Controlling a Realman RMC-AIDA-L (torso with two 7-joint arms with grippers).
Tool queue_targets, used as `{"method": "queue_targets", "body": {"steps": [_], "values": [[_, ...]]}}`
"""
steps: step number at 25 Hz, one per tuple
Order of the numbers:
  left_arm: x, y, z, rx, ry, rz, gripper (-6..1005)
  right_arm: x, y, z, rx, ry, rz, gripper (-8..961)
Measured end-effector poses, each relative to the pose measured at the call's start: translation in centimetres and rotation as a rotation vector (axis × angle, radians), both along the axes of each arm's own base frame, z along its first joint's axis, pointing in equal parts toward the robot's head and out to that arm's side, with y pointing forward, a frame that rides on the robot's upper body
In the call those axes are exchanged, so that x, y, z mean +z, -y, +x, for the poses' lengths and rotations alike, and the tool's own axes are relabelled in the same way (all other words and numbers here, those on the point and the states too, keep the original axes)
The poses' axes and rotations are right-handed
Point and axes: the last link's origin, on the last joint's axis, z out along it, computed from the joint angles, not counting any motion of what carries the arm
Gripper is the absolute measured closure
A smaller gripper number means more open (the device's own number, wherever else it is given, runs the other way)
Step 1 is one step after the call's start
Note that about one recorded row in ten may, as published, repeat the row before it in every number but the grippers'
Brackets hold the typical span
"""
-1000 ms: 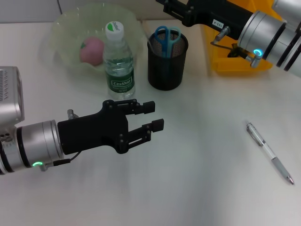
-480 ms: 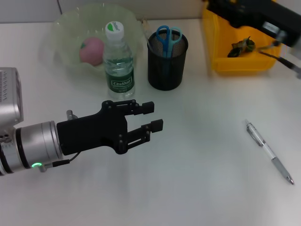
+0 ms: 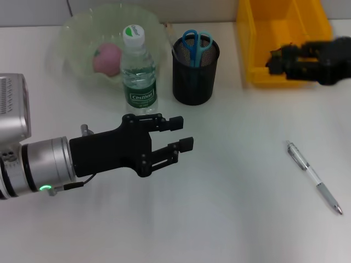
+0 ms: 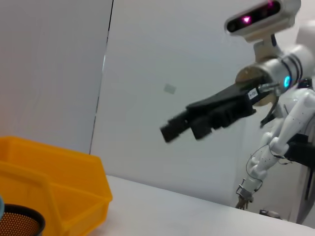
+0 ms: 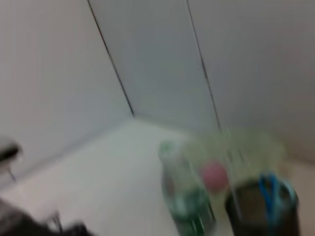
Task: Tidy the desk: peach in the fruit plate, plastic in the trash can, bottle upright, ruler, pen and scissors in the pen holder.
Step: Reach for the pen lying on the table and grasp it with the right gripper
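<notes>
A pink peach (image 3: pixel 107 58) lies in the pale green fruit plate (image 3: pixel 71 33). A clear bottle (image 3: pixel 138 71) with a green label stands upright in front of the plate. The black mesh pen holder (image 3: pixel 194 76) holds blue-handled scissors (image 3: pixel 196 41). A silver pen (image 3: pixel 313 176) lies on the table at the right. My left gripper (image 3: pixel 182 134) is open and empty, hovering in front of the bottle. My right gripper (image 3: pixel 279 60) is at the front edge of the yellow bin (image 3: pixel 285 16); it also shows in the left wrist view (image 4: pixel 182 125). No plastic or ruler is clearly visible.
The right wrist view shows the bottle (image 5: pixel 184 201), peach (image 5: pixel 215 175) and pen holder (image 5: pixel 261 209), all smeared. The left wrist view shows the yellow bin (image 4: pixel 54 172) and the pen holder's rim (image 4: pixel 19 223). White table spreads between my left gripper and the pen.
My right arm has swung from the back, above the bin, out to the right, to the bin's front edge. My left gripper has barely moved.
</notes>
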Motion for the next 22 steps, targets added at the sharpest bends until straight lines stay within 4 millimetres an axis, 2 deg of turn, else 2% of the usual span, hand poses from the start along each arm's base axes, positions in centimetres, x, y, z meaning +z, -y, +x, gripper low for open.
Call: {"method": "queue_targets", "body": {"steps": [3,5,9,10,11,13,15,16,22], "values": [[-0.1,0.1,0.0,-0.002,-0.002,-0.004,542,1.1,0.6,-0.6,-0.052,0.068,-0.037,378],[-0.2,0.1,0.0,-0.005,-0.004,-0.01,542,2.9,1.2,-1.4,-0.156,0.158,-0.069,378],[-0.3,0.3,0.0,-0.008,-0.007,-0.017,542,3.9,1.4,-1.4,-0.273,0.265,-0.112,378],[-0.4,0.4,0.0,-0.01,-0.009,-0.021,542,4.0,1.3,-0.9,-0.357,0.327,-0.149,378],[-0.4,0.4,0.0,-0.01,-0.009,-0.021,543,4.0,1.3,-0.9,-0.357,0.327,-0.149,378],[-0.4,0.4,0.0,-0.012,-0.011,-0.024,543,3.6,1.3,-0.1,-0.422,0.364,-0.181,379],[-0.5,0.5,-0.1,-0.013,-0.013,-0.022,543,2.3,1.3,0.8,-0.487,0.393,-0.231,379],[-0.5,0.5,-0.1,-0.013,-0.013,-0.022,544,2.3,1.3,0.8,-0.487,0.393,-0.231,379],[-0.6,0.7,-0.2,-0.023,-0.023,-0.024,543,-0.5,0.8,1.7,-0.544,0.455,-0.285,379]]}}
